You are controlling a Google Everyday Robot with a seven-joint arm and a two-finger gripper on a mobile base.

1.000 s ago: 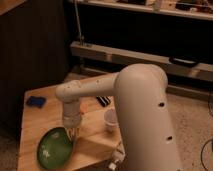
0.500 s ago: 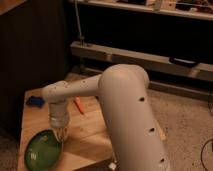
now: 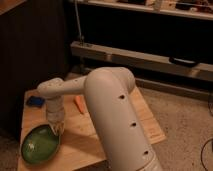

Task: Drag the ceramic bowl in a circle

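Observation:
The ceramic bowl [image 3: 40,145], wide, shallow and glossy green, sits at the front left corner of the wooden table [image 3: 82,140]. My gripper [image 3: 58,130] slants down from the white arm [image 3: 107,100] and meets the bowl's right rim. It is shut on that rim. The big arm link fills the middle of the view and hides the table behind it.
A small blue object [image 3: 34,101] lies at the table's back left. An orange object [image 3: 79,104] lies just to the right of the gripper's wrist. The bowl is close to the table's left and front edges. Dark shelving and a metal rail [image 3: 150,57] stand beyond the table.
The gripper and the bowl have slid leftward together across the table's front, and the bowl is now slightly farther back. The arm has swung further into view.

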